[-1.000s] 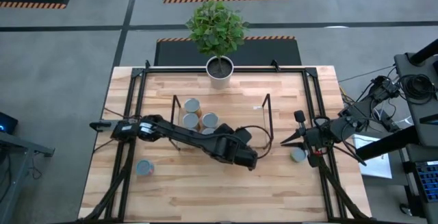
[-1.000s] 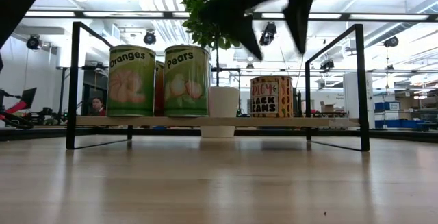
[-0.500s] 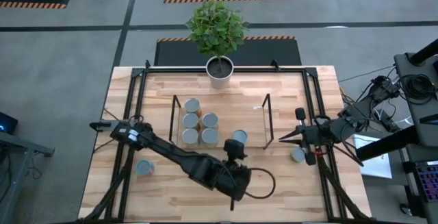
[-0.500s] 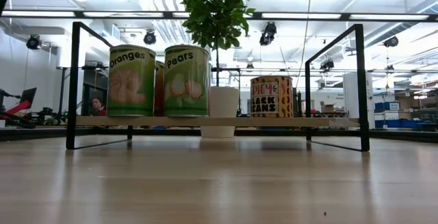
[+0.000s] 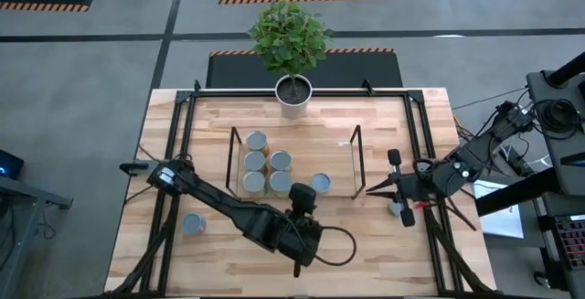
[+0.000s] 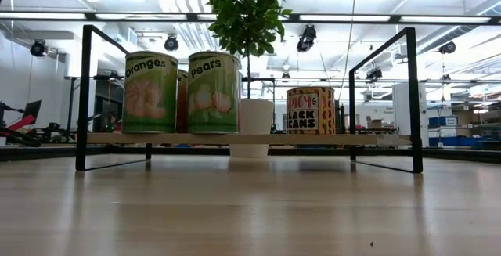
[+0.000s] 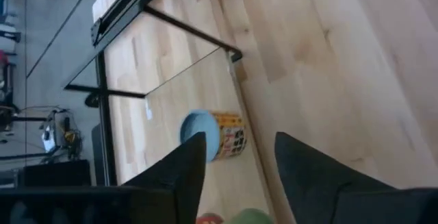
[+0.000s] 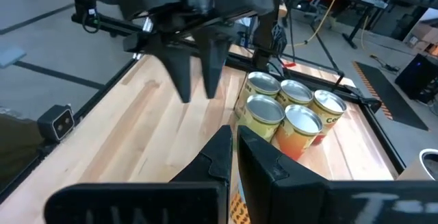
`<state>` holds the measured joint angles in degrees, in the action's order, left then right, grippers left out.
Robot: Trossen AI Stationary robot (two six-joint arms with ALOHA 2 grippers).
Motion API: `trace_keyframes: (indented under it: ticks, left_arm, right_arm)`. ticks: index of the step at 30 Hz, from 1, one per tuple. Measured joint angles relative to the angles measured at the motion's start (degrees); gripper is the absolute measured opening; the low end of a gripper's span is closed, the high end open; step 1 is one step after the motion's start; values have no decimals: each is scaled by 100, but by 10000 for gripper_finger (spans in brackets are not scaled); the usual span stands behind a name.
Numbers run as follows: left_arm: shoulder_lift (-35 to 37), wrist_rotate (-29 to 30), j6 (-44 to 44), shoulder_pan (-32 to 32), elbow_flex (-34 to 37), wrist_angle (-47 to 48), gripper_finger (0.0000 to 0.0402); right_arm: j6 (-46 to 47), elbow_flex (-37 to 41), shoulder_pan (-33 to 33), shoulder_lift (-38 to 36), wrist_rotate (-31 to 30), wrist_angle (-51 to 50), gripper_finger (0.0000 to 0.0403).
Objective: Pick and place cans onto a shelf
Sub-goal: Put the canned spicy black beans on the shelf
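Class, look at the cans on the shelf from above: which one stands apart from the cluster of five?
The sixth can, labelled black beans in the low view, stands alone toward the shelf's right end, nearest the left gripper.

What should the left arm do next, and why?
Probably swing the left tool toward the loose can near the left edge of the table. The tool is open and empty, just in front of the shelf, which already holds six cans, and that can lies on the left arm's side.
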<state>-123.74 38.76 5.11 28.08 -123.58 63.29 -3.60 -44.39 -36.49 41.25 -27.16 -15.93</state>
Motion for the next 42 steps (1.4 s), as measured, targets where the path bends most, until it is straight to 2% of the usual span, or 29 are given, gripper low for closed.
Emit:
trace_keyframes:
  ticks: [4,7,14,19,23,28,35,42]
  left_arm:
    - [581,109,23,13,991,-725,131]
    - [1221,121,153,27,1962,-1709,116]
    - [2665,303,984,37,4092,-4316,90]
    - [3550,492,1728,31,5116,-5959,78]
    - [4162,499,2088,31,5796,-6929,77]
    - [4779,588,1967,31,6433,-7379,77]
    - [5200,586,1818,33,6888,-7436,77]
    - [5196,584,1852,33,6915,-7436,77]
  right_arm:
    - [84,-115,2,222,-3,29,13]
    - [246,-243,4,408,-84,42,13]
    - [647,-571,30,988,-895,-55,13]
    - [1325,-1279,264,1435,-934,-907,13]
    - [1750,-1925,624,1920,-840,-1762,13]
    - [2137,-2645,1295,2603,-209,-2508,13]
    - [2281,-3196,2138,3528,1211,-2877,13]
    - [2537,-3531,2453,4319,1583,-3109,13]
